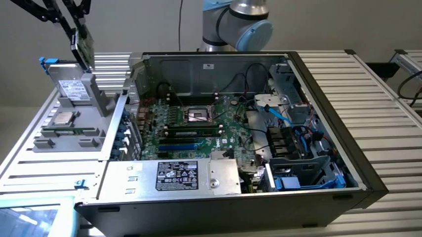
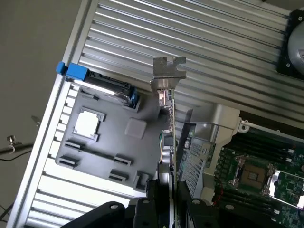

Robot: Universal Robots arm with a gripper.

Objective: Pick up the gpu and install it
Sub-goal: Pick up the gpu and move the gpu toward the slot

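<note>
My gripper (image 1: pixel 78 30) hangs high at the exterior view's left, above the grey parts tray (image 1: pixel 92 106). It is shut on the gpu (image 1: pixel 83 47), a thin dark card held on edge and clear of the tray. In the wrist view the gpu (image 2: pixel 172 133) runs edge-on away from my gripper (image 2: pixel 167 197), its silver bracket (image 2: pixel 167 71) at the far end. The open computer case (image 1: pixel 343 163) lies to the exterior view's right, with the green motherboard (image 1: pixel 224 126) and blue slots (image 1: pixel 181 146) inside.
The grey tray (image 2: pixel 137 152) holds a square silver processor chip (image 1: pixel 64 117) (image 2: pixel 87 124) and a labelled drive (image 1: pixel 72 89). Cables and a drive cage (image 1: pixel 297 143) crowd the case's right side. A power supply (image 1: pixel 175 177) sits at the case front. A ribbed aluminium table (image 1: pixel 389 98) surrounds everything.
</note>
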